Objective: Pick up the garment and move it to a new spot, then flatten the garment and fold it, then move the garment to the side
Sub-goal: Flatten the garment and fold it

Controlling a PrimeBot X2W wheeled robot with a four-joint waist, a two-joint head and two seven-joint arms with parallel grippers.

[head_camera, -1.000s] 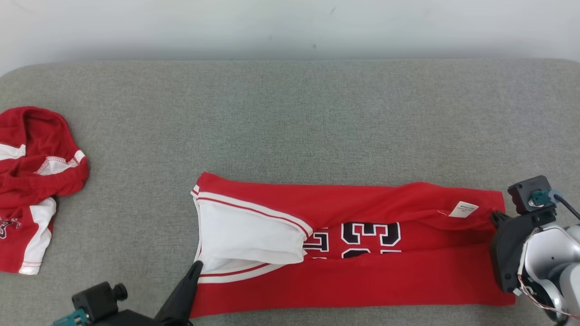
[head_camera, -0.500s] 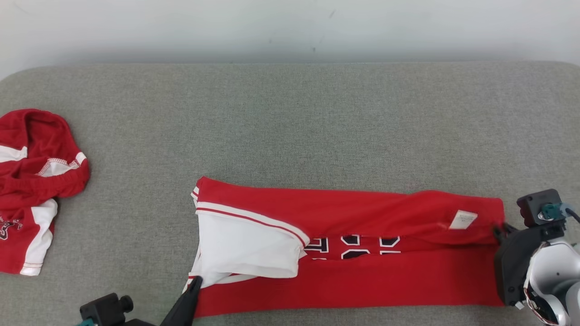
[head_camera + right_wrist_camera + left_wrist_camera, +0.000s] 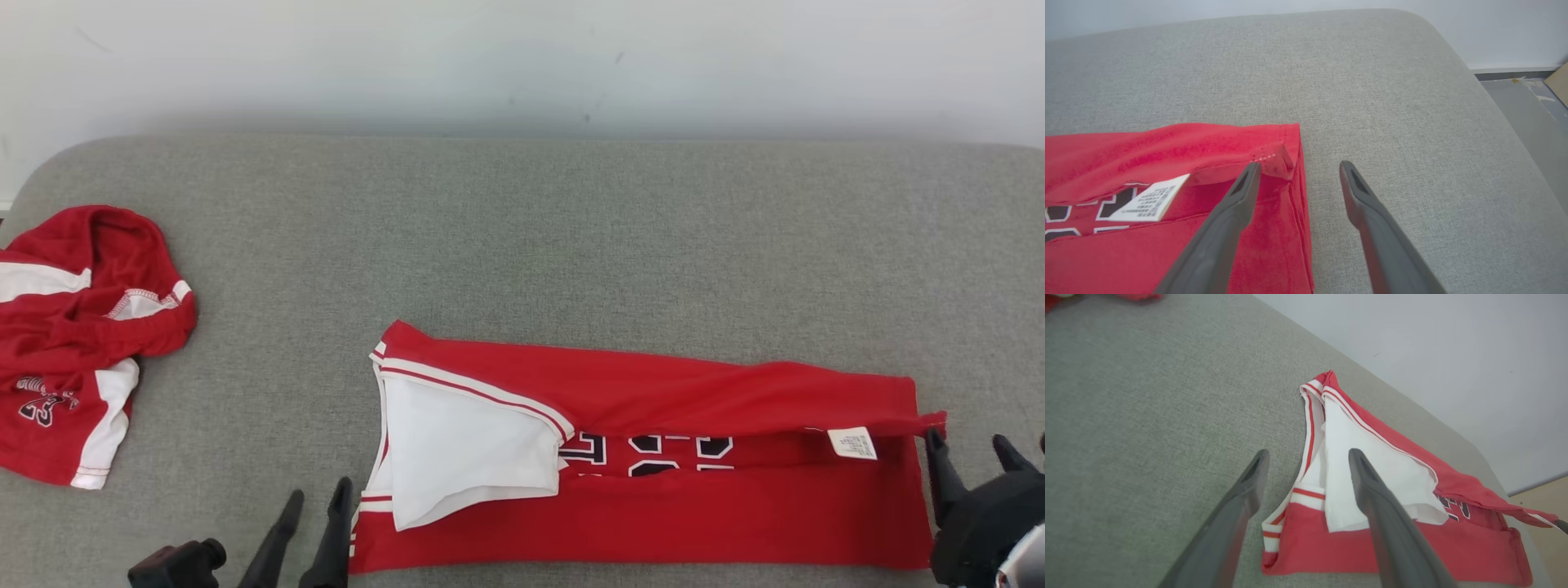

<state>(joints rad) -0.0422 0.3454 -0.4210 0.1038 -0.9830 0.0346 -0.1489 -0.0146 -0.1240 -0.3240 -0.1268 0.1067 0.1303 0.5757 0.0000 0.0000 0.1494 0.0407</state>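
The garment (image 3: pixel 653 514), a red jersey with a white side panel and black numbers, lies folded into a long band across the near part of the grey padded surface (image 3: pixel 522 245). Its top flap covers the upper part of the numbers, and a white label (image 3: pixel 853 443) shows near the right end. My left gripper (image 3: pixel 318 494) stands open at the garment's left end (image 3: pixel 1331 547), one finger over the white panel and the other over bare fabric. My right gripper (image 3: pixel 967 441) stands open at the right end (image 3: pixel 1167 155), its left fingertip just touching the folded corner.
A second red and white garment (image 3: pixel 73 343) lies crumpled at the far left edge of the surface. A pale wall runs behind. The surface's rounded right edge drops to a grey floor (image 3: pixel 1527 114) well to the right of my right gripper.
Both grippers have opened and let go of the garment's ends. The top flap has come down nearer and now hides more of the numbers. The head camera has shifted.
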